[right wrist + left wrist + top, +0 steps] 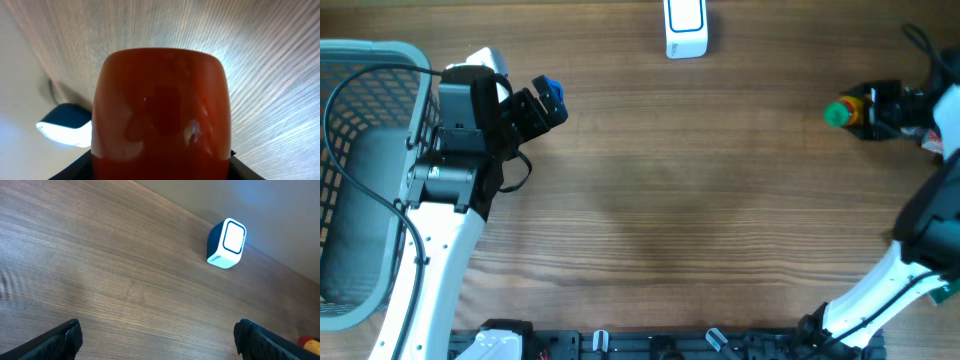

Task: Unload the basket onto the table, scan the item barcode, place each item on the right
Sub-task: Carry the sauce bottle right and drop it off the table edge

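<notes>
Left arm [438, 262] rises from the table's [670, 200] near edge along its left side, left gripper [555, 103] spread wide. Right arm [880, 288] reaches the far right edge, right gripper [872, 112] clamped around a red bottle [162, 110].

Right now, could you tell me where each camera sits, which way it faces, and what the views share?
Overhead: fixed above, facing straight down on the table; left arm beside the basket, right arm opposite.
Left wrist: on the left arm, facing the scanner across the wood; open left fingers at the bottom corners.
Right wrist: on the right arm, filled by the held red item; right fingers edge the bottom.
Shared: the scanner shows in all three.
</notes>
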`<state>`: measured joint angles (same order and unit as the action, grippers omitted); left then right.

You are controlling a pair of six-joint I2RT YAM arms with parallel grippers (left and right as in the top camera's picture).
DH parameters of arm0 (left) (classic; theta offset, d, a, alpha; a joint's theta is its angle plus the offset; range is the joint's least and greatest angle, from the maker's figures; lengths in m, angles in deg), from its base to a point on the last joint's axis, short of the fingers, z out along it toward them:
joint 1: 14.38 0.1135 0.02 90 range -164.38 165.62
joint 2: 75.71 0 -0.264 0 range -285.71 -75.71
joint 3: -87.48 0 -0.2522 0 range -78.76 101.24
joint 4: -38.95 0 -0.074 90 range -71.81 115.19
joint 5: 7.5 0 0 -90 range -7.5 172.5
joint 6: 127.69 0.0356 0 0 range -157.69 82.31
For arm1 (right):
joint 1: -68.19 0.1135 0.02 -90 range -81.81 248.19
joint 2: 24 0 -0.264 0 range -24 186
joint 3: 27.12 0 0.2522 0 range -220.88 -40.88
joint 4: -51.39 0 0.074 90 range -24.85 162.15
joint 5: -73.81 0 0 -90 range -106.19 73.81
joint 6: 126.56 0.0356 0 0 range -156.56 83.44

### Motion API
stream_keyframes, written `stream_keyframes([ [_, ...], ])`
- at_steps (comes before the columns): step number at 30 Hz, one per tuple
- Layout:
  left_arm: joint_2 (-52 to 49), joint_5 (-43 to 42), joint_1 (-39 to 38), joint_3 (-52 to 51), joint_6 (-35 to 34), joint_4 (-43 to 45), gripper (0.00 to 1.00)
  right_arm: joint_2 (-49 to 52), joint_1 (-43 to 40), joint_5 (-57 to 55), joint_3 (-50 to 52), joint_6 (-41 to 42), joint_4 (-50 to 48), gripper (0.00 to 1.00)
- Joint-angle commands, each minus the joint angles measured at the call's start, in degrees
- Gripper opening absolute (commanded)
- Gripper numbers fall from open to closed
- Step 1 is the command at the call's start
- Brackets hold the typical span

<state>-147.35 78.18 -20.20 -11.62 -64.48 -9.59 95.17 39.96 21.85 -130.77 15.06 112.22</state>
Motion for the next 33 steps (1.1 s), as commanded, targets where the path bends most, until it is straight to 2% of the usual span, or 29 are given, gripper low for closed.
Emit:
stream_keyframes([
  [1,-0.07,0.57,0.33,0.15,1.09,0.2,1.0,0.5,-5.27,16.63,7.54,-1.16,-8.07,0.54],
  [3,-0.07,0.57,0.33,0.15,1.07,0.2,1.0,0.5,-8.0,16.85,10.95,0.48,-12.55,0.62],
  [4,-0.07,0.57,0.33,0.15,1.09,0.2,1.0,0.5,-9.09,16.85,12.15,0.44,-13.44,0.68],
  [6,-0.07,0.57,0.33,0.15,1.09,0.2,1.0,0.5,-10.8,17.09,14.38,0.52,-13.16,0.74],
  [9,-0.07,0.57,0.33,0.15,1.07,0.2,1.0,0.5,-11.3,17.62,15.23,1.64,-12.52,0.74],
  [12,-0.07,0.57,0.33,0.15,1.07,0.2,1.0,0.5,-11.41,16.48,15.23,2.38,-12.83,0.83],
  [15,-0.07,0.57,0.33,0.15,1.09,0.2,1.0,0.5,-11.67,10.84,15.23,0.35,-12.35,0.85],
  [22,-0.07,0.57,0.33,0.15,1.07,0.2,1.0,-3.28,-11.76,8.72,15.23,-3.17,-2.64,0.87],
  [26,-0.07,0.57,0.33,0.15,1.07,0.2,1.0,-13.46,-11.58,6.38,15.23,-4.28,6.05,0.87],
  [31,-0.07,0.57,0.33,0.15,1.09,0.2,1.0,-33.48,-8.76,-16.79,15.23,4.2,8.02,0.89],
  [32,-0.07,0.57,0.33,0.15,1.07,0.2,1.0,-36.65,-6.54,-21.22,15.23,4.46,7.34,0.87],
  [33,-0.07,0.57,0.33,0.15,1.09,0.2,1.0,-39.39,-3.21,-25.35,15.23,3.34,5.33,0.74],
])
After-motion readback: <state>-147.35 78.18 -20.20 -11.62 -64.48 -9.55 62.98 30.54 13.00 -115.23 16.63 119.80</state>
